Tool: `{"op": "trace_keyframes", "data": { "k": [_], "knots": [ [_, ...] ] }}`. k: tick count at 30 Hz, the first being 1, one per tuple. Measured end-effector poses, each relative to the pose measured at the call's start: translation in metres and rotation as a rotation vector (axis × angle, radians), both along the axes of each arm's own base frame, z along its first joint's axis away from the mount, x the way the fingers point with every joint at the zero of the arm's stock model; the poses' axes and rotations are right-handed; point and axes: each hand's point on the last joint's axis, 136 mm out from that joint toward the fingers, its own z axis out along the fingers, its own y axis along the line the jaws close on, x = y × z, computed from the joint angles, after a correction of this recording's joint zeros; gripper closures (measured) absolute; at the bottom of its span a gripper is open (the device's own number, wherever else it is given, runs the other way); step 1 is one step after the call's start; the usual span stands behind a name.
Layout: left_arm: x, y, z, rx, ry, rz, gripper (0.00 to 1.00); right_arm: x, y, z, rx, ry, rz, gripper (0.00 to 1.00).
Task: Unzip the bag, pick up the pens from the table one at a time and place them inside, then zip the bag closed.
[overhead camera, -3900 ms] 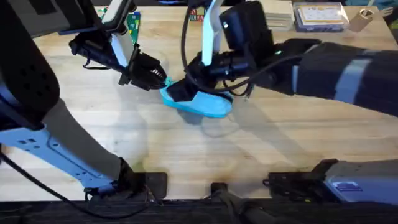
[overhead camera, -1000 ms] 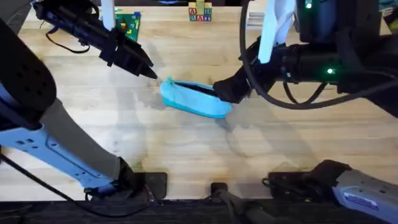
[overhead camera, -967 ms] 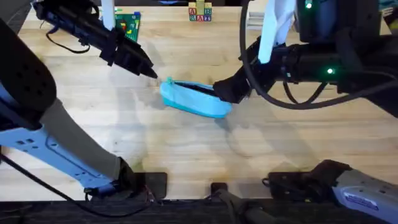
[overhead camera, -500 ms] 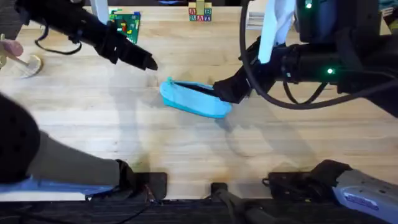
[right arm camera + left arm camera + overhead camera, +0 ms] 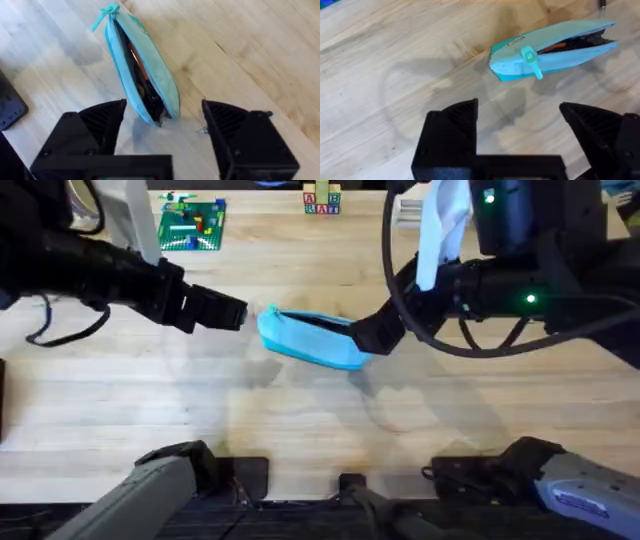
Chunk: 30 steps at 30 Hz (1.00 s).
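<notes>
The light-blue bag [image 5: 310, 341] lies mid-table, its zipper gaping along the top. Dark and orange slim things show inside the bag [image 5: 142, 75]. Its teal pull tab [image 5: 530, 61] sticks out at the left end. My left gripper [image 5: 228, 313] hovers open a short way left of that end; in the left wrist view its fingers [image 5: 452, 130] stand wide apart, clear of the bag [image 5: 550, 46]. My right gripper [image 5: 375, 336] is open at the bag's right end, which lies below its spread fingers [image 5: 102, 125] without touching them. Whether the things inside are pens I cannot tell.
A green brick baseplate [image 5: 190, 224] lies at the back left and small letter blocks [image 5: 320, 200] at the back centre. Bare wooden table [image 5: 300, 420] stretches in front of the bag. A tiny metal tip [image 5: 201, 131] pokes out beside my right finger.
Both grippers were at the bag earlier and have come off it. The left arm has swung back and to the left, away from the pull tab. The right gripper stays at the bag's right end.
</notes>
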Motion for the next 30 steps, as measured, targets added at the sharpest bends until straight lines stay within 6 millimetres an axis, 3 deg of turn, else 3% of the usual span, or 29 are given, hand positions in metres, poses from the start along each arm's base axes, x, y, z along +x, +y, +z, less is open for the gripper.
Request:
{"op": "trace_keyframes", "data": {
  "k": [3, 5, 8, 11, 12, 18, 30],
  "knots": [
    [-0.003, 0.001, 0.006, 0.008, -0.017, 0.026, 0.003, -0.002, -0.001, -0.002, -0.007, 0.010, 0.000, 0.065],
    [-0.003, 0.002, 0.006, 0.009, -0.016, 0.035, 0.003, -0.002, -0.001, -0.002, -0.006, 0.009, 0.000, 0.163],
    [-0.003, 0.003, 0.005, 0.010, -0.007, 0.047, 0.004, -0.002, -0.001, -0.002, -0.009, 0.009, 0.002, 0.428],
    [-0.003, 0.003, 0.005, 0.008, -0.005, 0.050, 0.004, -0.002, -0.002, -0.002, -0.010, 0.010, 0.003, 0.849],
    [-0.003, 0.003, 0.005, 0.008, -0.005, 0.051, 0.004, -0.002, -0.002, -0.003, -0.010, 0.012, 0.002, 0.938],
    [-0.003, 0.003, 0.005, 0.008, -0.005, 0.051, 0.004, -0.006, -0.004, -0.006, -0.037, 0.011, 0.029, 0.973],
    [-0.003, 0.003, 0.005, 0.008, -0.005, 0.051, 0.005, -0.031, -0.014, -0.025, -0.173, 0.030, 0.215, 0.974]
  ]
}}
